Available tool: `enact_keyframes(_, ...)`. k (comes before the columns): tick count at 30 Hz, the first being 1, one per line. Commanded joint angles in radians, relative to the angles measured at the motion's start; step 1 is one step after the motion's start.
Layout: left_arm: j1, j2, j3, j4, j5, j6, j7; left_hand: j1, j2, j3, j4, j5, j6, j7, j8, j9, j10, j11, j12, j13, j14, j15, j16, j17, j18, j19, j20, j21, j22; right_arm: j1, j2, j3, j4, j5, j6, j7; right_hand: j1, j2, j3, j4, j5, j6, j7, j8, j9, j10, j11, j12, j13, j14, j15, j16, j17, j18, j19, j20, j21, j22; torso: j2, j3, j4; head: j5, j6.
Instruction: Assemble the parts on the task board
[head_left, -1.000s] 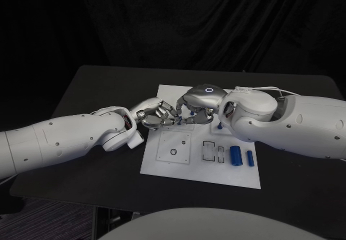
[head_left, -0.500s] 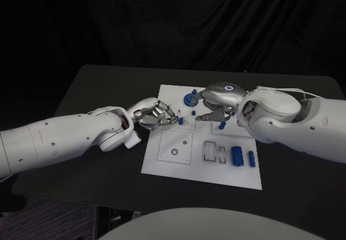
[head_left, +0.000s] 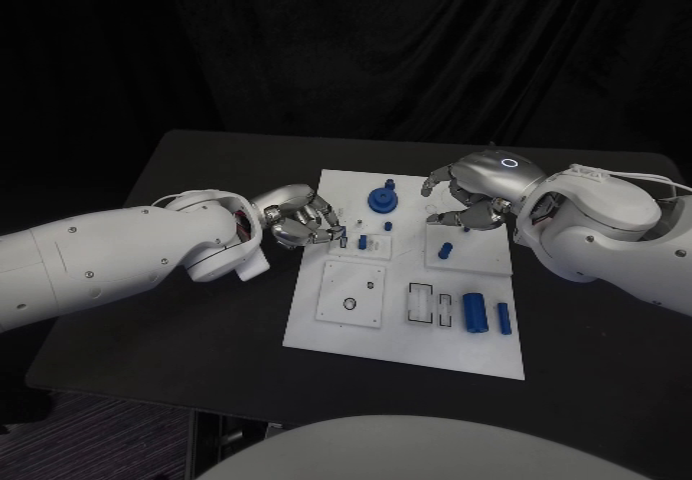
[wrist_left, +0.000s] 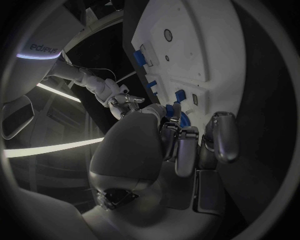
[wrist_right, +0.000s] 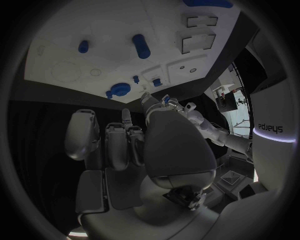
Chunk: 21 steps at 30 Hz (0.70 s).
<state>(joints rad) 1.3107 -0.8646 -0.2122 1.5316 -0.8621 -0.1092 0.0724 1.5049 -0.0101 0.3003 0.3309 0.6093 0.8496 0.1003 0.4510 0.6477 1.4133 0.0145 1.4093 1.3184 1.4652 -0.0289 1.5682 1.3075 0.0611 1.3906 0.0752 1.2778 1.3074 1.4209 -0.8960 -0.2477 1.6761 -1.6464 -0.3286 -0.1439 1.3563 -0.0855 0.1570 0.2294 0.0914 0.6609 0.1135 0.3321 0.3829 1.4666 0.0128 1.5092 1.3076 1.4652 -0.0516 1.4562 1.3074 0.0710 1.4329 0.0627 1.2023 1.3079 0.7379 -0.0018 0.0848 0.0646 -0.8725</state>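
The white task board (head_left: 378, 335) lies mid-table. A blue round part (head_left: 382, 198) stands at its far edge, with two small blue pieces (head_left: 364, 241) and a short blue peg (head_left: 446, 248) nearby. Two blue cylinders (head_left: 475, 310) lie at the near right. My left hand (head_left: 303, 222) hovers at the board's left edge, its fingers (wrist_left: 181, 145) curled in, fingertips pinching a small blue piece. My right hand (head_left: 469, 195) hangs over the far right corner with its fingers (wrist_right: 115, 145) apart and nothing in them. The round part (wrist_right: 119, 90) also appears in the right wrist view.
The board carries a square plate with a round hole (head_left: 348, 303) and rectangular slots (head_left: 418, 302) at its near side. Bare black table (head_left: 188, 330) surrounds the board. Both white forearms reach in over the table's left and right sides.
My right hand has pulled back from the board's middle toward the far right, uncovering the blue round part. My left hand has drawn slightly left, away from the right hand.
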Motion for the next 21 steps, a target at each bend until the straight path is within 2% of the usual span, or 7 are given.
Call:
enact_keyframes(1, 0.027, 0.022, 0.001, -0.017, -0.093, 0.154, -0.200, -0.018, -0.001, 0.078, -0.049, -0.013, -0.002, -0.013, 0.058, 0.042, -0.018, 0.001, -0.014, 0.112, 0.106, -0.007, 0.003, 0.263, 0.011, -0.003, 0.001, -0.009, 0.168, 0.002, -0.007, 0.000, 0.000, 0.002, -0.017, -0.034, 0.002, 0.010, 0.000, 0.007, 0.002, 0.009, -0.001, 0.006, -0.002, 0.001, 0.005, -0.006, 0.157, 0.065, 0.006, -0.007, 0.180, 0.009, -0.008, 0.001, -0.009, 0.155, -0.009, 0.0068, -0.0038, 0.003, 0.000)
enact_keyframes(4, 0.045, 0.045, 0.001, -0.039, -0.109, 0.203, -0.261, -0.022, -0.004, 0.087, -0.051, -0.014, -0.006, -0.013, 0.060, 0.047, -0.022, 0.001, -0.018, 0.109, 0.106, -0.007, 0.003, 0.263, 0.012, -0.005, 0.001, -0.012, 0.167, 0.002, -0.011, 0.000, -0.001, 0.022, -0.015, -0.039, 0.007, 0.012, 0.001, 0.009, 0.005, 0.015, -0.001, 0.009, -0.005, -0.001, 0.005, -0.008, 0.155, 0.065, 0.006, -0.008, 0.179, 0.009, -0.009, 0.001, -0.012, 0.154, -0.013, 0.0099, -0.0068, 0.007, 0.000)
enact_keyframes(9, 0.059, 0.092, 0.001, -0.080, -0.119, 0.276, -0.333, -0.027, -0.008, 0.094, -0.054, -0.015, -0.010, -0.012, 0.061, 0.052, -0.024, 0.001, -0.019, 0.108, 0.106, -0.006, 0.003, 0.263, 0.012, -0.007, 0.001, -0.014, 0.166, 0.002, -0.012, 0.000, -0.006, 0.038, -0.021, -0.050, 0.011, 0.015, 0.002, 0.012, 0.007, 0.024, 0.000, 0.013, -0.007, 0.000, 0.006, -0.008, 0.155, 0.066, 0.006, -0.006, 0.180, 0.009, -0.008, 0.001, -0.013, 0.154, -0.021, 0.0158, -0.0102, 0.010, 0.000)
enact_keyframes(10, 0.061, 0.101, 0.001, -0.087, -0.120, 0.291, -0.347, -0.027, -0.008, 0.095, -0.054, -0.015, -0.010, -0.012, 0.061, 0.052, -0.024, 0.001, -0.019, 0.108, 0.106, -0.006, 0.003, 0.263, 0.012, -0.007, 0.001, -0.014, 0.166, 0.002, -0.012, 0.000, -0.007, 0.040, -0.021, -0.051, 0.013, 0.015, 0.002, 0.012, 0.007, 0.026, 0.001, 0.014, -0.008, -0.002, 0.006, -0.009, 0.153, 0.066, 0.006, -0.005, 0.181, 0.009, -0.008, 0.001, -0.013, 0.154, -0.022, 0.0161, -0.0105, 0.010, 0.000)
enact_keyframes(13, 0.064, 0.129, 0.001, -0.107, -0.123, 0.339, -0.395, -0.038, -0.011, 0.115, -0.062, -0.020, -0.019, -0.011, 0.065, 0.064, -0.024, 0.003, -0.018, 0.109, 0.106, -0.006, 0.003, 0.263, 0.013, -0.008, 0.001, -0.016, 0.166, 0.002, -0.011, 0.000, -0.010, 0.043, -0.018, -0.053, 0.013, 0.015, 0.002, 0.012, 0.007, 0.026, 0.001, 0.014, -0.008, -0.002, 0.006, -0.009, 0.153, 0.066, 0.006, -0.005, 0.181, 0.009, -0.008, 0.001, -0.013, 0.154, -0.029, 0.0206, -0.0153, 0.016, 0.000)
enact_keyframes(15, 0.065, 0.143, 0.001, -0.115, -0.124, 0.357, -0.421, -0.046, -0.012, 0.124, -0.066, -0.024, -0.020, -0.011, 0.072, 0.074, -0.022, 0.003, -0.016, 0.110, 0.106, -0.006, 0.003, 0.263, 0.013, -0.007, 0.001, -0.015, 0.166, 0.002, -0.009, 0.000, -0.012, 0.044, -0.015, -0.054, 0.014, 0.016, 0.003, 0.012, 0.007, 0.027, 0.001, 0.015, -0.009, -0.002, 0.006, -0.009, 0.153, 0.066, 0.007, -0.006, 0.180, 0.009, -0.008, 0.001, -0.015, 0.154, -0.031, 0.0222, -0.0168, 0.020, 0.000)
enact_keyframes(21, 0.065, 0.170, 0.001, -0.128, -0.125, 0.348, -0.460, -0.089, -0.018, 0.156, -0.076, -0.033, -0.031, -0.013, 0.092, 0.111, -0.010, 0.001, -0.003, 0.120, 0.106, -0.007, 0.003, 0.263, 0.012, -0.003, 0.000, -0.011, 0.167, -0.001, -0.005, 0.000, -0.018, 0.045, -0.003, -0.055, 0.017, 0.019, 0.004, 0.013, 0.009, 0.031, 0.002, 0.016, -0.010, -0.005, 0.007, -0.011, 0.149, 0.066, 0.007, -0.008, 0.179, 0.010, -0.010, 0.001, -0.021, 0.152, -0.038, 0.0267, -0.0210, 0.026, 0.000)
